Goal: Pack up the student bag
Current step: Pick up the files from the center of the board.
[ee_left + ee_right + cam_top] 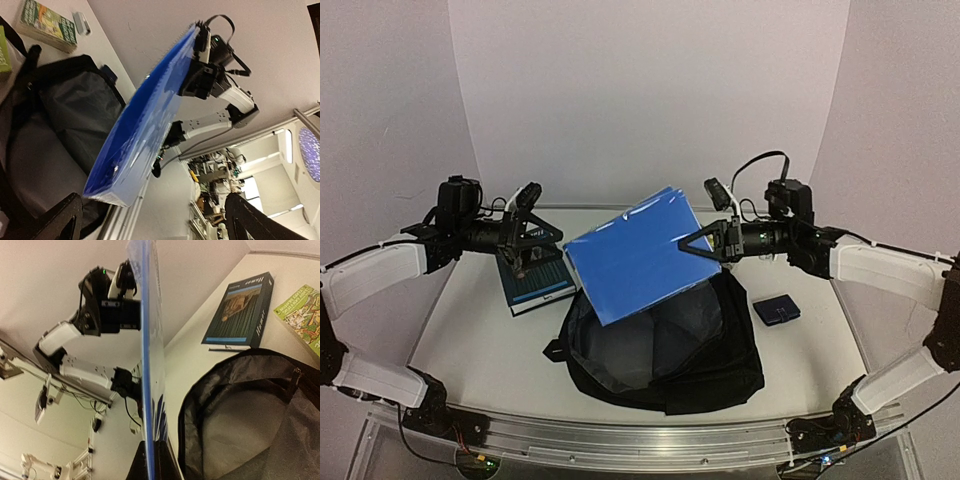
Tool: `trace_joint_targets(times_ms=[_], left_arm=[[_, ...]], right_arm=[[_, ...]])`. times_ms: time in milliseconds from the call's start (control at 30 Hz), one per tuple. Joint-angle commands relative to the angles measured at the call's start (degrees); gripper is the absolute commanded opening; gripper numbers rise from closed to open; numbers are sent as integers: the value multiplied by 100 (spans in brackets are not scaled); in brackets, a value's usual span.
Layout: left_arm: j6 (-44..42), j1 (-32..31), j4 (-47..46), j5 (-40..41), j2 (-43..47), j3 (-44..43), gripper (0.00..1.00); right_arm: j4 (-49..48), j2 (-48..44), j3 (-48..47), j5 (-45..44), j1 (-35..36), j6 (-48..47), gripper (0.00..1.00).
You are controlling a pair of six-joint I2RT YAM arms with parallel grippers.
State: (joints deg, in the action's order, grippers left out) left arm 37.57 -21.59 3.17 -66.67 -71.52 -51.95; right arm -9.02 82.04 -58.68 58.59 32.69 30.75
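Note:
A large blue book (635,262) hangs tilted in the air over the open mouth of the student bag (680,365), a black backpack with grey lining lying on the table. My right gripper (688,243) is shut on the book's right edge; in the right wrist view the book (148,355) runs edge-on up from between the closed fingers (152,446). My left gripper (540,250) stands open just off the book's left edge. In the left wrist view its fingers (60,220) are spread wide, with the near corner of the book (140,135) between them but apart from them.
A dark blue-covered book (535,285) lies on the table under my left gripper. A small dark blue pouch (776,310) sits right of the bag. A green book (300,315) lies by the bag's far side, with a small grey object (81,22) beside it.

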Motion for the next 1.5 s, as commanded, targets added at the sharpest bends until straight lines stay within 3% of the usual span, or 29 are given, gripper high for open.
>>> trace_joint_targets(times_ms=[0,167,333,533,733,833,967,1033,1167,1333,1467], left_arm=[[69,-45,-1142,1418,557,406,100],[20,-333,-1379,1959,607,509,100],[-41,-839,-1617,2187,267,268,100],[163,-1129,-2374,1996,-181,-21,100],[110,-1234,-2465,1981,-352,-323,98],[159,-1281,-2516,1944,-473,-417,87],[194,-1380,-2456,1699,-752,-594,53],[223,-1407,-2468,1733,-796,-561,40],[306,-1411,-2530,1941,-704,-376,21],[476,-1402,-2356,2314,-579,-182,5],[536,-1394,-1714,2850,-508,-118,1]], right_arm=[[-2631,-617,641,-945,-6,1852,0],[-3206,-866,879,-1424,-8,2244,0],[-3296,-903,849,-1360,-6,2357,0],[-3317,-925,905,-1173,-2,2397,0],[-3311,-936,1057,-1059,-8,2409,0],[-3319,-919,1107,-999,-5,2427,0],[-3298,-918,1123,-958,-3,2389,0],[-3245,-910,1130,-985,-8,2341,0],[-2973,-943,1142,-1137,-8,2156,19],[-1977,-1155,1107,-1564,-7,1580,72],[-184,-1511,943,-2508,-7,717,88]])
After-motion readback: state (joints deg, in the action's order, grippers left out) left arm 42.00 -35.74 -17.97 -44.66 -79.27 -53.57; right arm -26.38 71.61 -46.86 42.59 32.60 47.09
